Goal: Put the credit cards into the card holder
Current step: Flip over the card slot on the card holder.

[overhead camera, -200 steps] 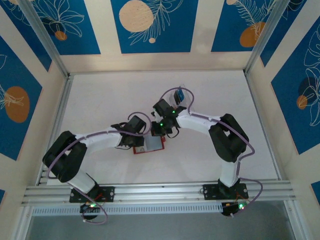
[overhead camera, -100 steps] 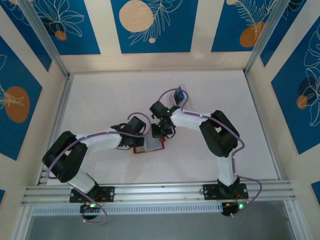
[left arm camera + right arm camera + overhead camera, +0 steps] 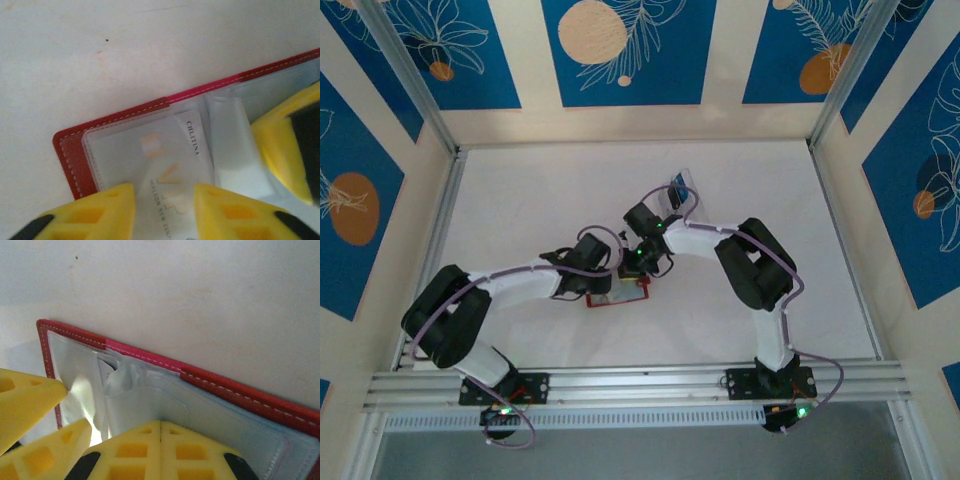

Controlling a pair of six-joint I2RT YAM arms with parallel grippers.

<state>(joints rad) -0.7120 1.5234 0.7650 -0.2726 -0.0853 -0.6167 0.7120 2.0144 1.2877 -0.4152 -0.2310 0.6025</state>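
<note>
Left wrist: VIP card [image 3: 176, 172] in transp. slot [image 3: 122, 150] of card holder [image 3: 75, 156]

The card holder [image 3: 72, 157] lies on the table [image 3: 540, 190] beneath left pincer [image 3: 164, 194] and right pincer [image 3: 160, 431].

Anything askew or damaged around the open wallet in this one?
Slightly odd: inside the card holder, the clear plastic sleeve near the fold is bunched and wrinkled instead of lying flat. It sits just ahead of the right gripper, whose fingers are closed together. No tear is visible.
</note>
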